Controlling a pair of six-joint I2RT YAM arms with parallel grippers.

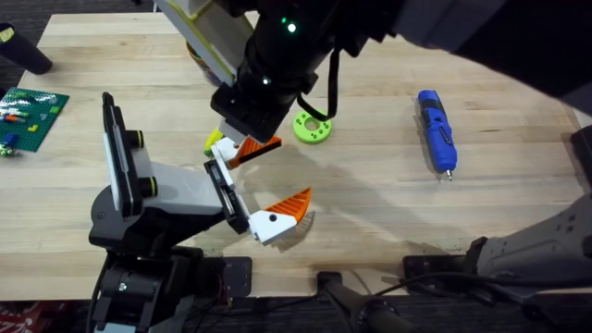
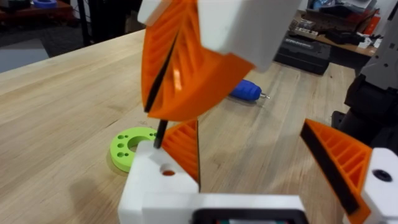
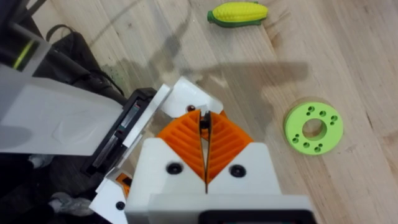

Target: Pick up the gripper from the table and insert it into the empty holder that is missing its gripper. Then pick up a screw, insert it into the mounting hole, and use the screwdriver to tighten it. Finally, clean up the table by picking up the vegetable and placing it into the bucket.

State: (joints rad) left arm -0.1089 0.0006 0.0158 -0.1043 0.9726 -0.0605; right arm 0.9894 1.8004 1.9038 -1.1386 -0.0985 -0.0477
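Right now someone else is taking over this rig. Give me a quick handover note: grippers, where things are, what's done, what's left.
Right gripper: shut on a screw, holding it at the gripper's mounting hole; I cannot tell if it is seated.
Left gripper: open.
Screwdriver: lying on the table, right side.
Corn: on the table.
Done: gripper picked up.
Left: insert and tighten screw, put corn in the bucket.
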